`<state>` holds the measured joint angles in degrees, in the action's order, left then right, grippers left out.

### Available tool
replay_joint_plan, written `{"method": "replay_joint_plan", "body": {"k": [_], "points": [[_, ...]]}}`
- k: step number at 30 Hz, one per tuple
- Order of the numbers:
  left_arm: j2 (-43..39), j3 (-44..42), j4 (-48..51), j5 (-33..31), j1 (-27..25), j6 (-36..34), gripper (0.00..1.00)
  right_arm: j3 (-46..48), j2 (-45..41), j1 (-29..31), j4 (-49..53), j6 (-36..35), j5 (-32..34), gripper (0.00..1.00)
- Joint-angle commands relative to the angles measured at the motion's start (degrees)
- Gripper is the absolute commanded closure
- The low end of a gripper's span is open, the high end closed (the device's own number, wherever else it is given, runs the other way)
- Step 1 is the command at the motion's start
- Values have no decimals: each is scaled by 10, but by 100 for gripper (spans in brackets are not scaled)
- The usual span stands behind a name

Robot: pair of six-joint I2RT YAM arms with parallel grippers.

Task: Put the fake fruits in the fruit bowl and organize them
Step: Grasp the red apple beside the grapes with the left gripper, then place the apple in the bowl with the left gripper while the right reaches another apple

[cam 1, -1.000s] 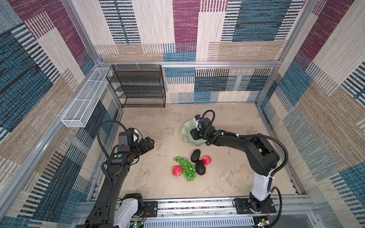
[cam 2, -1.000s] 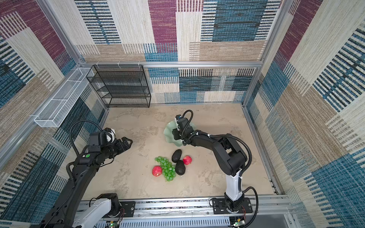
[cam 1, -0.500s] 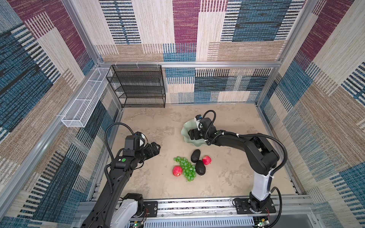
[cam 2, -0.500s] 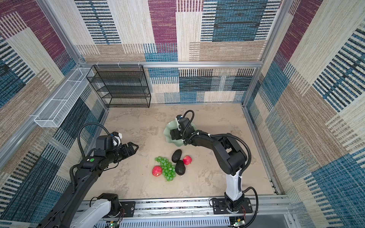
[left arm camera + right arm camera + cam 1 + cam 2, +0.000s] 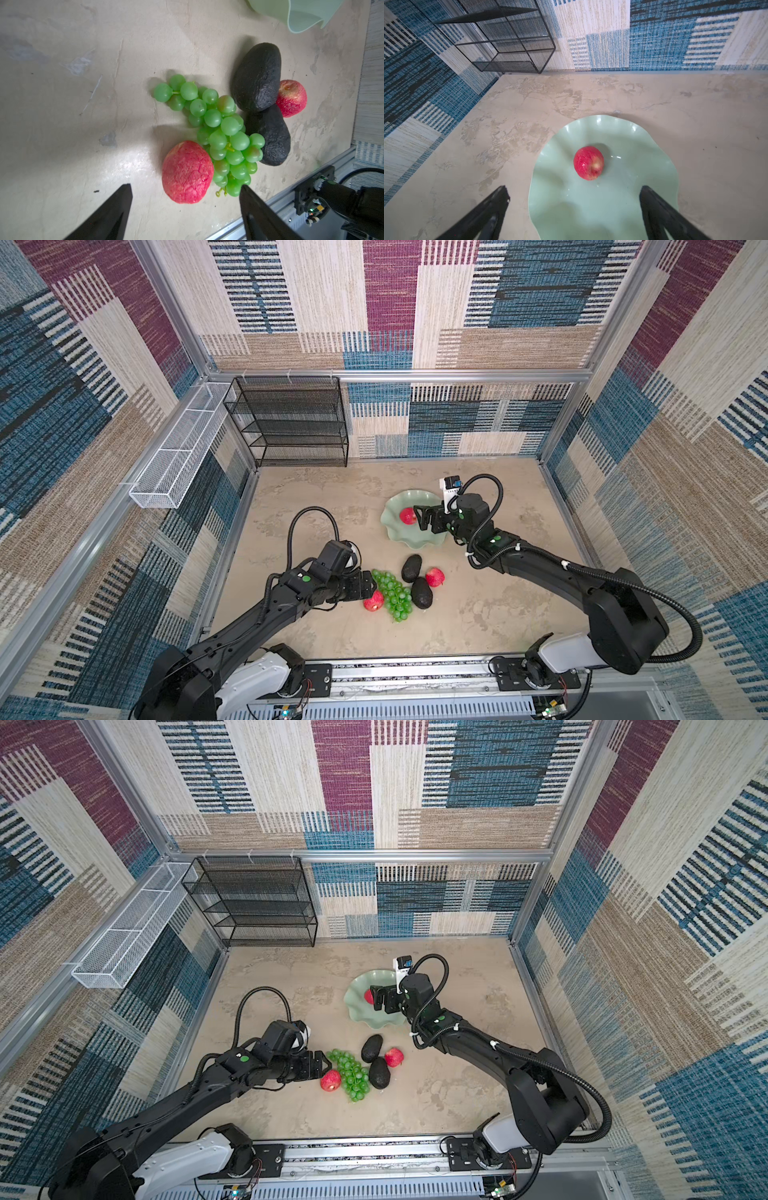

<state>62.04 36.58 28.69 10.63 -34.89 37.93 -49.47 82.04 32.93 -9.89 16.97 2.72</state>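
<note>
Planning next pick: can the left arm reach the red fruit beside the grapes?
Probably yes: the left gripper is open just short of that red fruit; only the grapes crowd one side.

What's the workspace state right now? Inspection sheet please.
Surface: beige table, mottled, no spills seen.
Job's things: bowl apple inside fruit bowl; clustered on the table: grapes, left apple, right apple, far avocado, near avocado.
Clutter: nothing seen.
Pincers: left pincer open, at left apple; right pincer open, empty, over the bowl.
Cables: hose loops at both wrists, clear of fruit.
Surroundings: black mesh rack, white wire basket, patterned walls.
</note>
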Motion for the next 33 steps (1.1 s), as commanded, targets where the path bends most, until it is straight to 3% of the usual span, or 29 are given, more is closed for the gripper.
{"method": "replay_joint_plan", "body": {"k": [1,8,12,17,21,24,27,33], "points": [[30,-3,-45,-15,-23,26,18,15,-14,1,-7,14,13,0],[98,-1,-66,-29,-52,29,24,26,-31,0,-6,15,19,0],[106,-7,-65,-23,-54,37,41,23,-31,0,-6,11,22,0],[41,-20,-7,-29,-55,52,49,26,-33,-1,-9,10,28,0],[-32,-3,35,-69,-55,44,49,32,-30,0,-14,11,29,0],[-44,36,13,-98,-54,13,46,32,-29,0,-9,10,33,0],[7,107,-17,-123,-51,-35,45,39,-42,-1,-4,11,36,0],[208,298,-38,-116,-45,-122,45,81,-114,-2,18,20,65,0]]}}
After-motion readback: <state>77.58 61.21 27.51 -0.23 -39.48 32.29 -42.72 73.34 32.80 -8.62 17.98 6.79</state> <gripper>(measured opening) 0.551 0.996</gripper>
